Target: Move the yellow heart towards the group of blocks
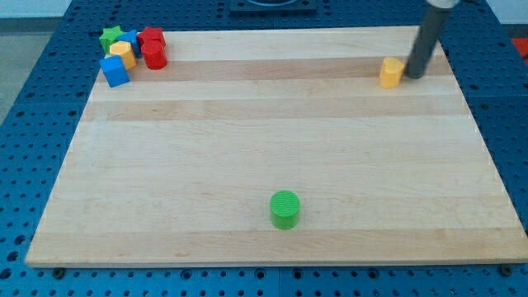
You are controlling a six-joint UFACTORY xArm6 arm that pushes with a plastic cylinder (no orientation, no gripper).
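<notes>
The yellow heart point(391, 72) lies near the board's top right corner. My tip point(413, 77) is just to the right of it, close to or touching its right side. The group of blocks sits at the top left corner: a green star point(111, 37), a yellow block point(122, 54), a blue cube point(115, 71), another blue block point(132, 38) half hidden behind them, and red blocks point(153, 48). The whole width of the board lies between the heart and the group.
A green cylinder point(285, 209) stands alone near the bottom middle of the wooden board point(264, 148). The board rests on a blue perforated table point(25, 148).
</notes>
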